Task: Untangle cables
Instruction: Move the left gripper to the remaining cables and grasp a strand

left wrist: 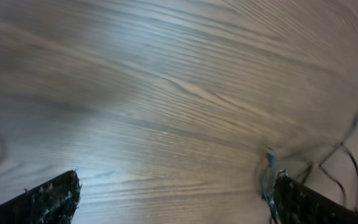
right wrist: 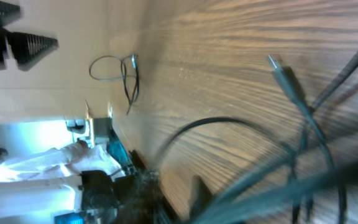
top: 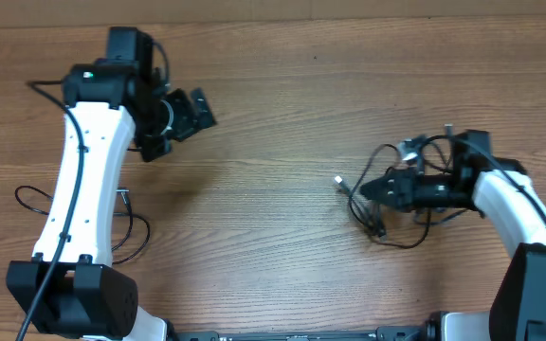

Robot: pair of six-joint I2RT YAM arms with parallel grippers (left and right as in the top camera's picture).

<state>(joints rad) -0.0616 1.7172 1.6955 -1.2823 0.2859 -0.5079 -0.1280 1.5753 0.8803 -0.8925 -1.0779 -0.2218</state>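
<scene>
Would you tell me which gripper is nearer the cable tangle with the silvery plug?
Right. The right gripper is right at the cable tangle; the left gripper hovers far across the table.

Close-up blur smears the cables (right wrist: 289,84) in the right wrist view, hiding whether the right hand (top: 368,188) grips them.

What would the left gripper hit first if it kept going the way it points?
Likely bare table: the left gripper tilts down at wood. The cables lie farther off to one side, though depth is unclear.
</scene>
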